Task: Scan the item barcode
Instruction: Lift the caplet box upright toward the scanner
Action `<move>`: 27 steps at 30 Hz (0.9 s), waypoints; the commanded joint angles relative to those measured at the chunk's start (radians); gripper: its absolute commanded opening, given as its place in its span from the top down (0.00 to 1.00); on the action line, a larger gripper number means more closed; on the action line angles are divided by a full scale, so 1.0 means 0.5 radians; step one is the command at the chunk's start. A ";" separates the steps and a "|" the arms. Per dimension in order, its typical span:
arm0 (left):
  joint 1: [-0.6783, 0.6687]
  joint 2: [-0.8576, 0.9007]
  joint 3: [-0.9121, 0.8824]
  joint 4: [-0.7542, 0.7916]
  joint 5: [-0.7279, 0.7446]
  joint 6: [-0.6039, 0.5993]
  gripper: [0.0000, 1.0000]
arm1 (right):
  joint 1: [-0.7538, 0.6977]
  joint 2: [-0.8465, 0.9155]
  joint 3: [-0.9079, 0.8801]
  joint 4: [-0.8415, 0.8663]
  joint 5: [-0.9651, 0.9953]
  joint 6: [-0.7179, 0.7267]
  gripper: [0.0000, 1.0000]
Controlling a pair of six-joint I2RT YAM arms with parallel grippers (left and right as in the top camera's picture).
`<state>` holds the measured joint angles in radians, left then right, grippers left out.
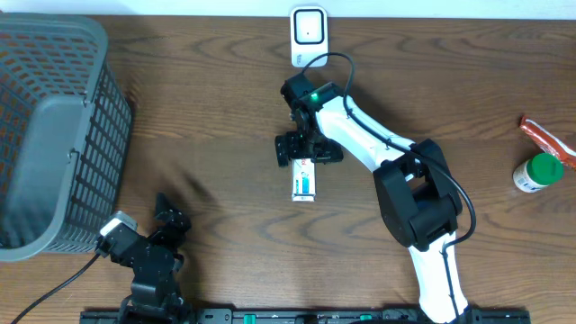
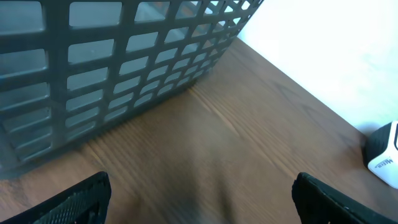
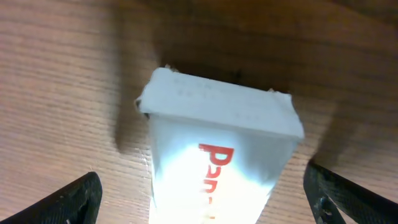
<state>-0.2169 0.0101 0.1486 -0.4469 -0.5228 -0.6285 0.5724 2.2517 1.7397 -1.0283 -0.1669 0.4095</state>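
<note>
The item, a small white box (image 1: pixel 304 183) with red lettering, lies flat on the wooden table, just in front of the white barcode scanner (image 1: pixel 308 34) at the back edge. My right gripper (image 1: pixel 309 155) hovers over the box's far end, open. In the right wrist view the box (image 3: pixel 217 155) sits between the two fingers (image 3: pixel 71 199), which stand apart from its sides. My left gripper (image 1: pixel 169 214) is raised near the front left, open and empty (image 2: pixel 202 202). The scanner (image 2: pixel 382 155) shows at the right edge of the left wrist view.
A large grey mesh basket (image 1: pixel 54 126) fills the left side, close to the left gripper (image 2: pixel 124 62). A green-capped bottle (image 1: pixel 537 173) and a red packet (image 1: pixel 544 137) lie at the far right.
</note>
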 commanded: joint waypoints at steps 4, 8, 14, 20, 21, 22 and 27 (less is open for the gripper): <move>0.005 -0.011 -0.027 -0.055 -0.010 0.005 0.07 | 0.021 0.047 -0.006 0.006 0.056 -0.008 0.01; 0.005 -0.011 -0.027 -0.055 -0.010 0.005 0.07 | 0.021 0.047 -0.011 0.010 0.092 0.138 0.13; 0.005 -0.011 -0.027 -0.055 -0.011 0.005 0.07 | 0.022 0.049 -0.047 0.043 0.180 0.287 0.37; 0.005 -0.011 -0.027 -0.055 -0.010 0.005 0.07 | 0.018 0.049 -0.047 0.082 0.173 0.287 0.54; 0.005 -0.011 -0.027 -0.055 -0.010 0.005 0.07 | 0.018 0.049 -0.047 0.082 0.172 0.287 0.58; 0.005 -0.011 -0.027 -0.055 -0.011 0.005 0.07 | 0.018 0.049 -0.047 0.082 0.171 0.287 0.63; 0.005 -0.011 -0.027 -0.055 -0.010 0.005 0.07 | 0.018 0.049 -0.047 0.072 0.105 0.287 0.63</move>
<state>-0.2169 0.0105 0.1486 -0.4469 -0.5228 -0.6285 0.5758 2.2517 1.7245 -0.9894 -0.0975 0.5446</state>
